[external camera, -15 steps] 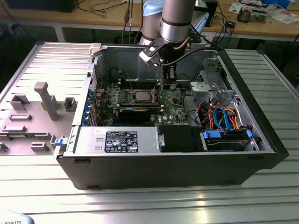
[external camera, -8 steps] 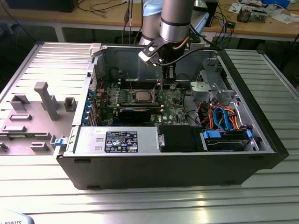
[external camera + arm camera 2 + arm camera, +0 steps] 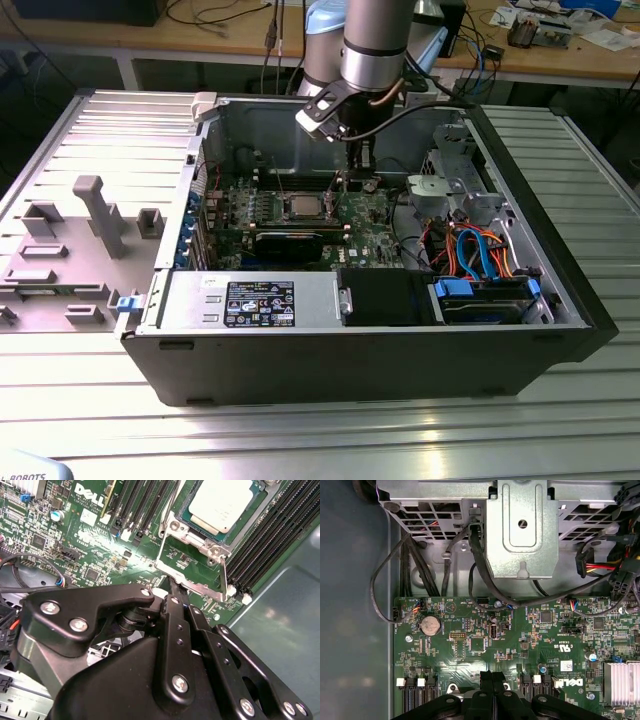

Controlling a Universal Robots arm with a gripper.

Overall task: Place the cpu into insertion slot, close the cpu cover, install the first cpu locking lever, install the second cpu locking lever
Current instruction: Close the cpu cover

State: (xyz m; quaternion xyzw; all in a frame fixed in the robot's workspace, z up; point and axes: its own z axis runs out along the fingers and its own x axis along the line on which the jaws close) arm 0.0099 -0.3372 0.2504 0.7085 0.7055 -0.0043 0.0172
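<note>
Already seated, the cpu (image 3: 220, 502) lies flat in the insertion slot (image 3: 197, 536), its silver top showing. Just beside it the cpu cover (image 3: 200, 587) is swung open, green board visible through its window. The tool (image 3: 172, 587) has its fingers drawn together, tips at the cover's outer edge and apart from the cpu; whether they pinch that edge I cannot tell. All this sits inside the open computer case (image 3: 350, 350) on the worktop (image 3: 300, 430).
</note>
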